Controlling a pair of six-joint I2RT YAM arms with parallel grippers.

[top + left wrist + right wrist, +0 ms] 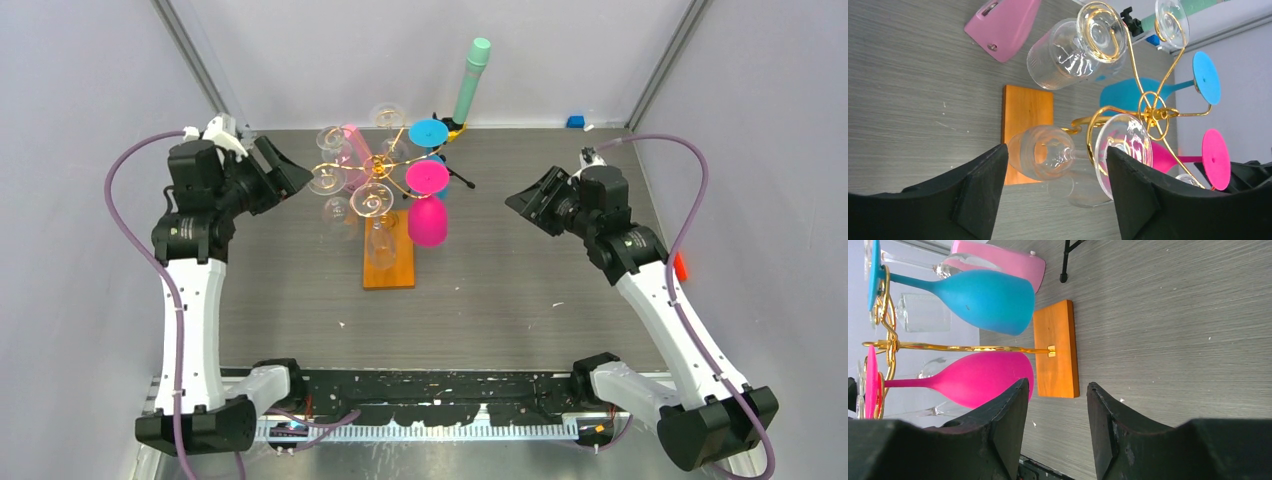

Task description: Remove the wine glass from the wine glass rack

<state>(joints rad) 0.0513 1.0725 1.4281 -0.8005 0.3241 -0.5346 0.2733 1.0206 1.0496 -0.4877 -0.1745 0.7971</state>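
Note:
The wine glass rack [378,165] of gold wire stands on an orange-brown wooden base [390,262] at mid table. Several glasses hang upside down from it: a magenta one [427,220], a blue one and clear ones [372,200]. My left gripper [290,175] is open and empty, just left of the rack; in the left wrist view [1057,152] a clear glass [1043,152] lies beyond the gap between its fingers. My right gripper [525,205] is open and empty, well to the right of the rack; its wrist view [1057,386] faces the magenta glass [978,377] and the base [1055,347].
A small black tripod with a mint-green cylinder [472,75] stands right behind the rack. A small blue object [575,122] lies at the back right and a red one [681,266] at the right edge. Grey walls close in the table on three sides.

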